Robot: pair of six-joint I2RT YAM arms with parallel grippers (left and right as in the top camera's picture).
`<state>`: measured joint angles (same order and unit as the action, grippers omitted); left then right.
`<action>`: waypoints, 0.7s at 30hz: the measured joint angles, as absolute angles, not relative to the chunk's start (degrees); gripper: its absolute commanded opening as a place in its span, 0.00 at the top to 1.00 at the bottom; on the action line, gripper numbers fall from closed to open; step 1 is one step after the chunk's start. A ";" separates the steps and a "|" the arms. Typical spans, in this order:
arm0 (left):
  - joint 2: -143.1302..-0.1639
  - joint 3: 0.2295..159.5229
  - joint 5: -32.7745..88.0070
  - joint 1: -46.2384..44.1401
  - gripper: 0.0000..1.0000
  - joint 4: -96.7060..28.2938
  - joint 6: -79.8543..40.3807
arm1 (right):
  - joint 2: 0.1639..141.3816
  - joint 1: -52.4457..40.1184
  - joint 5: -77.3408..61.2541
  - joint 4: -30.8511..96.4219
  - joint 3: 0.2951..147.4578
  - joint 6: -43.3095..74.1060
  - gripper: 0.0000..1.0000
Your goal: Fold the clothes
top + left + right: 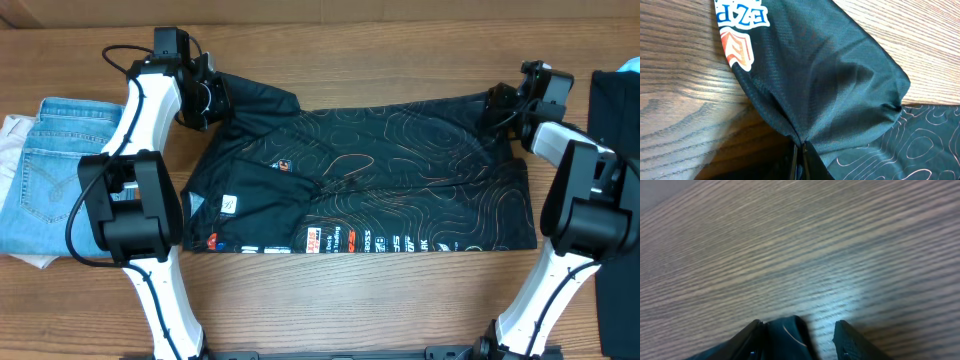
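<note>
Pinching the jersey point(380, 170) tight in my left gripper point(799, 151), right gripper point(799, 330) gaping beside its edge; folding's barely started, I'd say.

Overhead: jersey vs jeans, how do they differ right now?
Colour: the jersey is black with orange-tan contour lines, while the jeans are plain light-blue denim.
Pose: the jersey lies spread wide across the middle, and the jeans sit folded at the left edge.
Contact: the left gripper pinches the jersey's top-left corner, and no gripper is on the jeans.
Shared: both lie flat on the same wooden table.
</note>
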<state>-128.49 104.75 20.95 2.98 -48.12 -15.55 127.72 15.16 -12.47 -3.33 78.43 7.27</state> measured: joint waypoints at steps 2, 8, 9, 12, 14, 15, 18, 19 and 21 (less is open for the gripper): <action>-128.49 104.75 20.95 2.98 0.94 -48.12 -15.55 | 127.90 14.76 -12.45 -3.70 78.43 7.27 0.50; -128.49 104.75 20.95 2.98 0.94 -48.10 -15.55 | 127.94 13.85 -12.43 -3.99 78.43 7.22 0.51; -128.49 104.75 20.95 2.98 0.95 -48.10 -15.55 | 127.94 13.80 -12.36 -3.99 78.43 7.25 0.54; -128.49 104.75 20.93 2.98 0.95 -48.07 -15.55 | 128.01 13.78 -11.68 -4.08 78.43 7.31 0.67; -128.49 104.75 20.93 2.98 0.94 -48.12 -15.55 | 128.05 13.80 -11.16 -4.03 78.43 7.33 0.83; -128.49 104.75 20.93 2.98 0.95 -48.18 -15.55 | 128.07 13.80 -10.98 -4.03 78.43 7.46 0.89; -128.49 104.75 20.93 2.98 0.95 -48.25 -15.53 | 128.14 13.91 -10.48 -3.92 78.43 8.08 0.96; -128.49 104.75 20.91 2.98 0.95 -48.27 -15.53 | 128.14 13.96 -10.35 -3.86 78.43 8.69 0.96; -128.49 104.75 20.91 2.98 0.96 -48.27 -15.53 | 128.14 14.20 -10.24 -3.68 78.43 9.52 0.96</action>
<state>-128.49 104.75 20.91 2.98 -48.27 -15.53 128.14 14.20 -10.24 -3.68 78.43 9.52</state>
